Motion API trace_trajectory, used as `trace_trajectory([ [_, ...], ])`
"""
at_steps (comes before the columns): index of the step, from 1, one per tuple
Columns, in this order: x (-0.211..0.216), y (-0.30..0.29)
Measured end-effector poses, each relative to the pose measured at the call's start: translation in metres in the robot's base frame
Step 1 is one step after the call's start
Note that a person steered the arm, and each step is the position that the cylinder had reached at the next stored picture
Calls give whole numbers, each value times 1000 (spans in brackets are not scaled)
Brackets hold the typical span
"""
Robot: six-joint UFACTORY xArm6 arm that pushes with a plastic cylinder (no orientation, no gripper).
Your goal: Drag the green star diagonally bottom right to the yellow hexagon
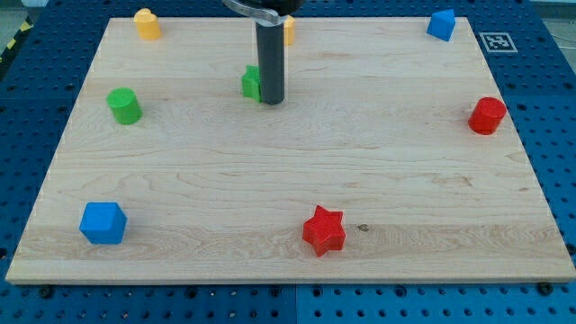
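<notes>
The green star [250, 83] lies in the upper middle of the wooden board [288, 171]; its right side is hidden behind my rod. My tip [272, 101] rests on the board right against the star's right side, slightly below it. A yellow block [290, 30] sits near the view's top edge just behind the rod and is mostly hidden, so its shape is unclear. Another yellow block [147, 24] stands at the top left.
A green cylinder [124, 105] is at the left. A blue cube [103, 223] is at the bottom left. A red star [323, 230] is at the bottom middle. A red cylinder [487, 116] is at the right edge. A blue block [441, 24] is at the top right.
</notes>
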State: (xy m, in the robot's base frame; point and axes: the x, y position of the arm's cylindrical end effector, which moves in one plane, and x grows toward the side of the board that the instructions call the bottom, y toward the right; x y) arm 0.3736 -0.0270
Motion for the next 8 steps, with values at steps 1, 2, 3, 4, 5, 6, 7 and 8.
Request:
trace_trajectory([
  [1,12,6],
  [2,39,-32],
  [3,28,-104],
  [4,-20,-115],
  [5,-59,-101],
  [6,-61,-99],
  [7,-61,-70],
  [8,-56,-41],
])
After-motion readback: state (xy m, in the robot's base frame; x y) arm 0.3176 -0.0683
